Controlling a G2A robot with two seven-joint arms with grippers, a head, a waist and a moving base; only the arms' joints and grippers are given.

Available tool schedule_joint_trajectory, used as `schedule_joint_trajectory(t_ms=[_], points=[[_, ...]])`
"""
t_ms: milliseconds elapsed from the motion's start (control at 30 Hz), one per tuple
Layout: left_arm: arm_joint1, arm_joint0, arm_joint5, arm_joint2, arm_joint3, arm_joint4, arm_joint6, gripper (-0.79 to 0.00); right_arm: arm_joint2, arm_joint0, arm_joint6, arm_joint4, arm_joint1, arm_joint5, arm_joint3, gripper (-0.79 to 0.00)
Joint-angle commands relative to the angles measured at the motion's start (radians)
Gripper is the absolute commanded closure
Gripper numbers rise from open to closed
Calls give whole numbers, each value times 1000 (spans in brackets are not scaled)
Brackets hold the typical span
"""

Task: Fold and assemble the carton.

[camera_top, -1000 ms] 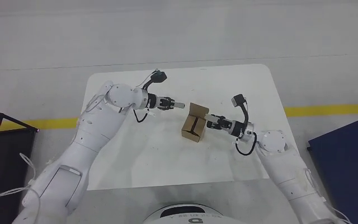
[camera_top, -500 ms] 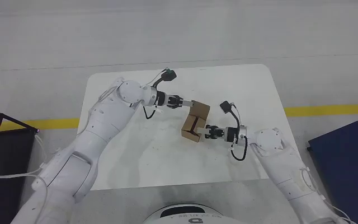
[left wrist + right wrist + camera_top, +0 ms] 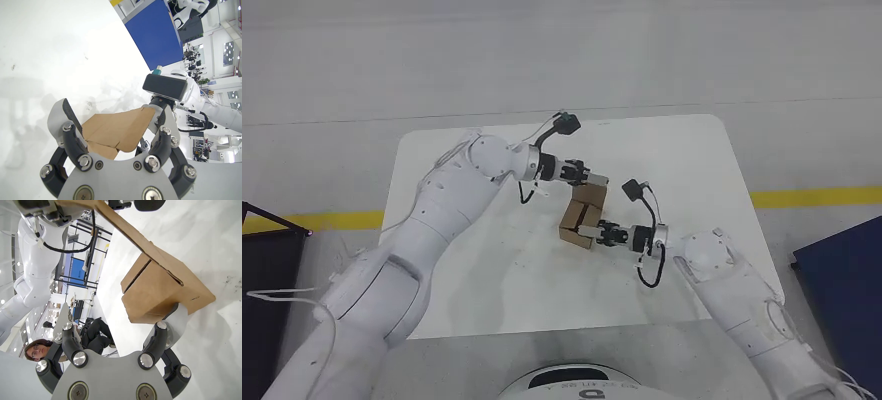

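White rounded table point(image 3: 462, 290), brown cardboard carton point(image 3: 580, 218) near its middle, 2 grippers at it.
The carton rests partly folded, 1 flap point(image 3: 121, 126) raised. The left gripper point(image 3: 582, 172) is at its far end, fingers point(image 3: 56, 117) spread either side of that flap; the right gripper point(image 3: 594, 232), fingers also spread, touches a near corner with 1 finger.

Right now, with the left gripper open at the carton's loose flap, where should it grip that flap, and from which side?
Take the flap near its free edge, coming from the carton's far side, where the left gripper straddles it. It is a thin sheet sticking out between the open fingers, but closing now would come on its edges, not across its faces. The right gripper, open, touches the near side.
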Motion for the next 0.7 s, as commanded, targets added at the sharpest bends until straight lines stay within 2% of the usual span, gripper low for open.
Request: schedule_joint_trajectory(t_ms=[0, 100, 267, 333, 467, 667], points=[[-16, -20, -13, 16, 26, -4, 6, -785, 2, -4, -13, 0, 0, -5, -4, -785], [-36, -46, -50, 29, 65, -13, 25, -785, 19, -14, -36, -5, 4, -8, -13, -785], [-51, -62, -136, 21, 144, -39, 64, -785, 69, -54, -48, 4, 16, -24, -48, -785], [-57, -53, -177, 15, 164, -97, 31, -785, 81, -68, -49, -11, 20, -25, -66, -782], [-69, -57, -216, 10, 205, -176, -43, -785, 74, -92, -102, -142, 23, 28, -114, -785], [-75, -68, -232, 16, 230, -192, -36, -785, 44, -96, -108, -253, 24, 86, -167, -776]])
